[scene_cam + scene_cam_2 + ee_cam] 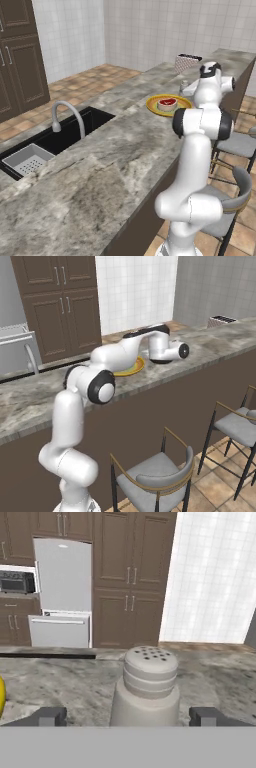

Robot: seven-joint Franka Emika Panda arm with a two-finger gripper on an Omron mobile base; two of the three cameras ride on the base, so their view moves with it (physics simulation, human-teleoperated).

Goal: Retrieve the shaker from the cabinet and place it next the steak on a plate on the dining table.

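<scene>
A: Where's the shaker [146, 687] now?

B: Standing upright on the marbled tabletop [100, 165], just beside the yellow plate [154, 105] that carries the steak [167, 104]. Seen from the left base camera, it sits on the far side of the plate, beside the arm.

A: And the claw [134, 717]?

B: Open. In the hand view its two dark fingertips [50, 716] stand wide on either side of the shaker, clear gaps on both sides, touching nothing.

A: Anything else near the plate?

B: A toaster [188, 62] stands further along the tabletop beyond it.
</scene>
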